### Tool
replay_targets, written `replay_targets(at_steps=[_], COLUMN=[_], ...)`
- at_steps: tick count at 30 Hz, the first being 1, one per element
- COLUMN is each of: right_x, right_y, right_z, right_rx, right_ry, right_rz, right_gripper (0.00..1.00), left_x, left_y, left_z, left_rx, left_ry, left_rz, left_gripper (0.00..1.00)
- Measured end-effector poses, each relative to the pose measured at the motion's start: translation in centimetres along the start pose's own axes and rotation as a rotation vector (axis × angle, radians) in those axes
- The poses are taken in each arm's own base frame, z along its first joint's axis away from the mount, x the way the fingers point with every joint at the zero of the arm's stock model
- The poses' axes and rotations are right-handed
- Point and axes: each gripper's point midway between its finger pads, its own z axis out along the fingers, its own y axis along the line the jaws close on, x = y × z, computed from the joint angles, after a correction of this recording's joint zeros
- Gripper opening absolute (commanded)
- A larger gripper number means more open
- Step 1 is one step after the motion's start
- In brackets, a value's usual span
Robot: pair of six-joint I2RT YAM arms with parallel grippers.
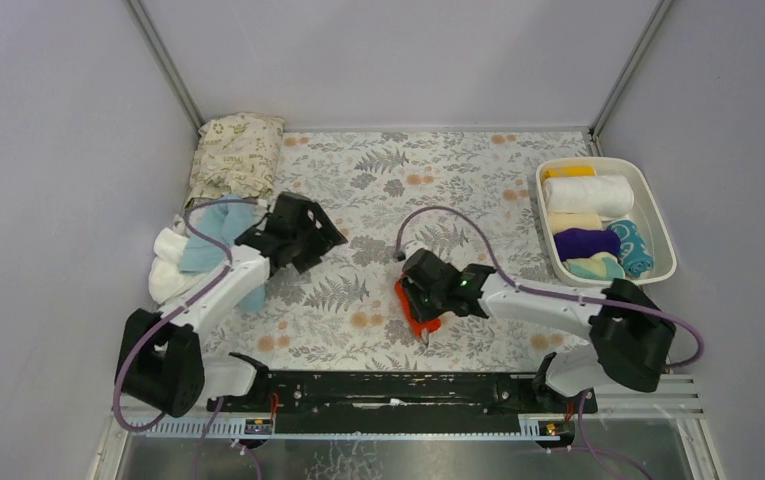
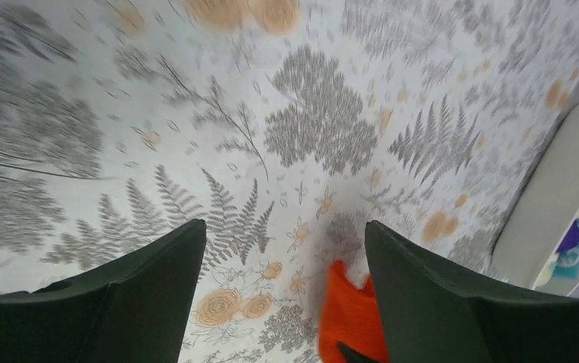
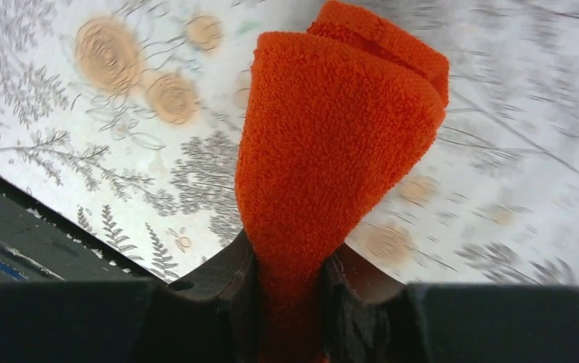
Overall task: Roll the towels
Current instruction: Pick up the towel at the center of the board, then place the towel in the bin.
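My right gripper (image 1: 420, 312) is shut on the orange-red towel (image 1: 413, 310), which hangs bunched from the jaws over the floral mat near the front middle; in the right wrist view the towel (image 3: 335, 136) fills the gap between the fingers. My left gripper (image 1: 310, 243) is open and empty above the mat, left of centre; its wrist view shows the orange-red towel (image 2: 350, 314) past the right finger. A light blue towel (image 1: 220, 235) and a white towel (image 1: 170, 262) lie piled at the left under the left arm. Rolled white, cream, purple, yellow and teal towels sit in the tray.
A white tray (image 1: 658, 225) stands at the right edge of the grey-and-orange floral mat (image 1: 438, 180). A beige leaf-printed cushion (image 1: 238, 150) lies at the back left. A black rail (image 1: 398, 390) runs along the near edge. Grey walls close in three sides.
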Motion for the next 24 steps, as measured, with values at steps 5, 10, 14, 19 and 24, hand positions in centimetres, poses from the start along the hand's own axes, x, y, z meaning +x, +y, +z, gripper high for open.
replay_targets(at_steps=[5,10,14,19,24], right_x=[-2.2,-4.3,-5.5,-5.3,-4.7], right_y=[-5.5,-12.9,-18.9,-26.1,-32.5], right_z=[-4.0,-8.5,-12.6,-17.4,-19.9], right_rx=[0.132,0.330,0.495,0.698,0.875], right_ry=[-0.076,-0.169,-0.240,-0.301,-0.317], right_rz=[0.174,0.397,0.566,0.810,1.033], right_gripper=[0.00,0.00,0.00,0.00,0.00], left_x=[-5.8,-10.3,-12.0,-11.8,-11.0], left_y=[0.6,0.6,1.0,1.9,2.9], left_z=[-4.2,-8.0,-9.6,-9.3,-8.7], left_rx=[-0.010,-0.035,-0.062,-0.086,-0.104], left_ry=[-0.145,-0.277,-0.343,-0.336,-0.307], left_rz=[0.018,0.093,0.165,0.235,0.279], left_gripper=[0.82,0.89,0.92,0.93,0.94])
